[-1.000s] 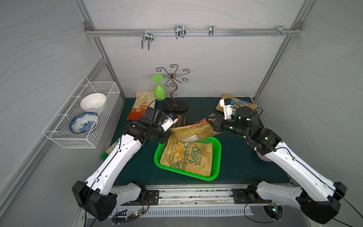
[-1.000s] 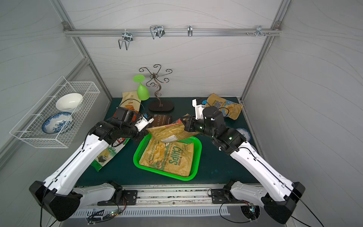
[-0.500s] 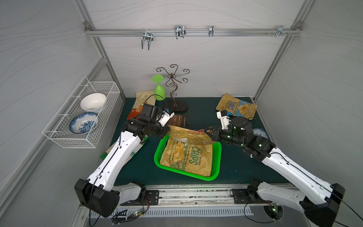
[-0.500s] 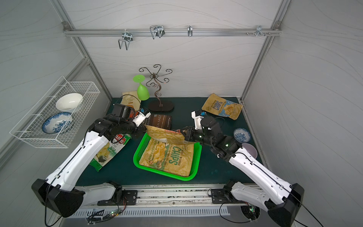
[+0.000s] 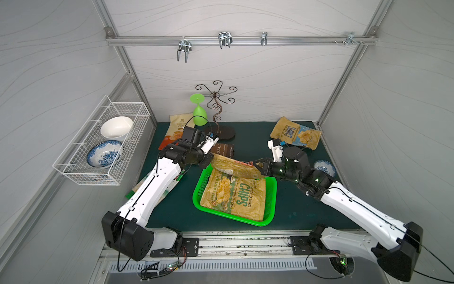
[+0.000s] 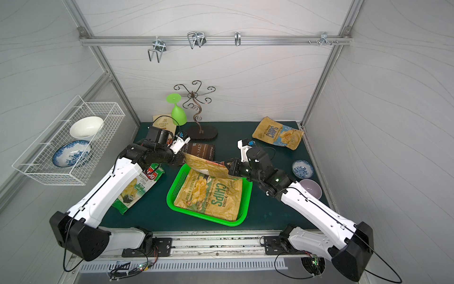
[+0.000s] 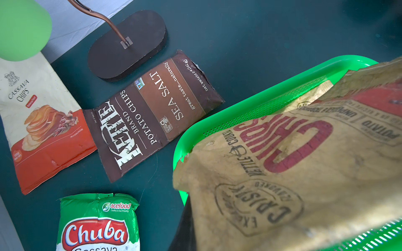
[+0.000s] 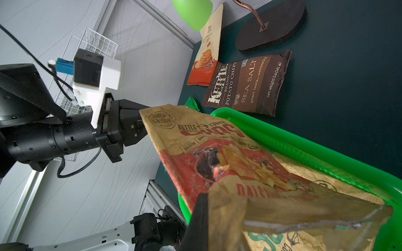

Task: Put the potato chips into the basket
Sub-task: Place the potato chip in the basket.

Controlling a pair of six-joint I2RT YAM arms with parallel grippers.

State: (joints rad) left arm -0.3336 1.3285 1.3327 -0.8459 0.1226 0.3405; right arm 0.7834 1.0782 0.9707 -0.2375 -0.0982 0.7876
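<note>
Pinching bag (image 5: 233,167) edges above basket (image 5: 196,194), left claw (image 5: 210,159) faces right claw (image 5: 261,168).

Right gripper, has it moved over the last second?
Yes. The right gripper, shut on the red-and-tan chips bag, has shifted away from the tan bag at the back toward the green basket.

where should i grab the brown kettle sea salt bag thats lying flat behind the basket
I'd pinch the crimped short edge at the net-weight end of the Kettle bag, coming in low from the open mat beside it. The bag lies flat, so its middle offers no pinch; that edge looks crinkled, and the opposite end sits against the Cassava Chips bag.
</note>
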